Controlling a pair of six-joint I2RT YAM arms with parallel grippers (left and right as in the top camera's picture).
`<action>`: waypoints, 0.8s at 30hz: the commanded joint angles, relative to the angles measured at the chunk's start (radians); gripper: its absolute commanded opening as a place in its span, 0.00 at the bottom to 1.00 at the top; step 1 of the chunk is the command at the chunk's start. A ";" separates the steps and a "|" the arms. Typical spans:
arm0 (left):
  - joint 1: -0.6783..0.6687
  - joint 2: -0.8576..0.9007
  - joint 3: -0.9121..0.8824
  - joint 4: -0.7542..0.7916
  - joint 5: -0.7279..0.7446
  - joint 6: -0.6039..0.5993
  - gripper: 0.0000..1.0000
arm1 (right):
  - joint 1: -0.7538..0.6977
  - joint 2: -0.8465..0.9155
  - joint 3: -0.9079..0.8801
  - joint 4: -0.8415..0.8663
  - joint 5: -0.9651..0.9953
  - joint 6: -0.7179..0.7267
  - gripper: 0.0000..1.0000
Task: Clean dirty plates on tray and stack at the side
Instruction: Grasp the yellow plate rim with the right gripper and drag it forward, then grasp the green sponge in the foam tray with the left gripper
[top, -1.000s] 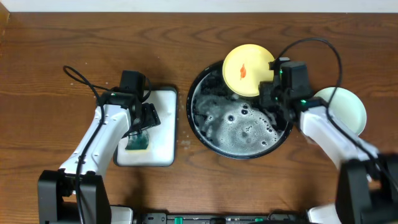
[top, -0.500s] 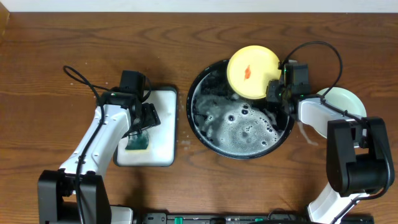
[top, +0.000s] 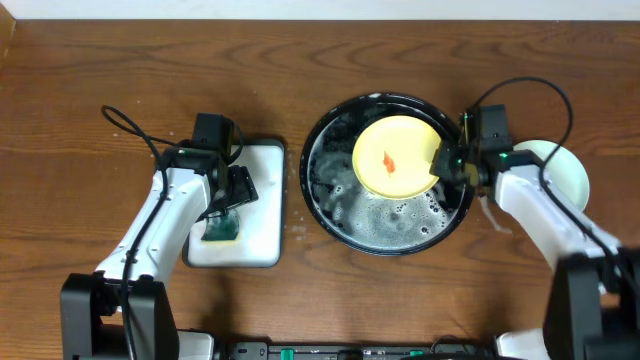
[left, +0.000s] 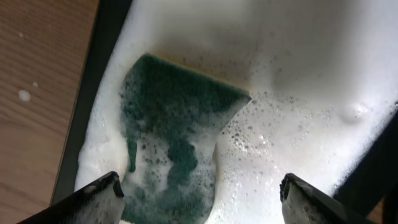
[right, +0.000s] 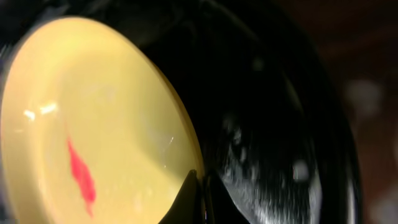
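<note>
**Overhead.** The yellow plate (top: 393, 157) is inside the black tray (top: 318, 205), over sudsy water, and shows a red smear (top: 389, 161) near its centre. The right gripper (top: 445, 165) is at the plate's right edge, jaws closed on the rim. A mint-green plate (top: 568, 178) rests on the tabletop (top: 100, 80) to the right of the tray, partly under the right arm. I can make out only one mint plate from here. The left gripper (top: 222, 215) hangs over the white tray (top: 258, 250), directly above the green sponge (top: 220, 232).

**Left wrist.** The green sponge (left: 168, 155) lies flat in thick foam (left: 298, 74). The two fingertips (left: 102, 193) are wide apart, one on either side of the sponge, with nothing held. I cannot tell whether they touch the foam.

**Right wrist.** The yellow plate (right: 93, 124) fills the left of the view and looks tilted against the wet black wall of the tray. The smear is unwashed. Two dark fingertips pinch the plate's rim, which agrees with a clamped grip.

**Step in hand (judgement).** The dirty yellow plate is being held in the wash basin for scrubbing. The task is early, since the smear is intact and no stack is complete.

**Next move (judgement).** The left jaws need to close on the sponge, lift it and carry it across to the smear. Meanwhile the right arm must hold the plate steady. A soapy rim may slip in the grip.
</note>
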 joint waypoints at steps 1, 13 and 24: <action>0.003 -0.002 0.002 -0.002 -0.005 0.006 0.82 | 0.039 -0.077 0.006 -0.091 -0.005 0.096 0.01; 0.003 -0.002 0.002 -0.002 -0.005 0.006 0.82 | 0.089 -0.090 -0.013 -0.249 0.067 0.103 0.45; 0.003 -0.002 0.002 -0.002 -0.005 0.006 0.82 | 0.069 -0.056 -0.013 -0.187 0.095 -0.428 0.37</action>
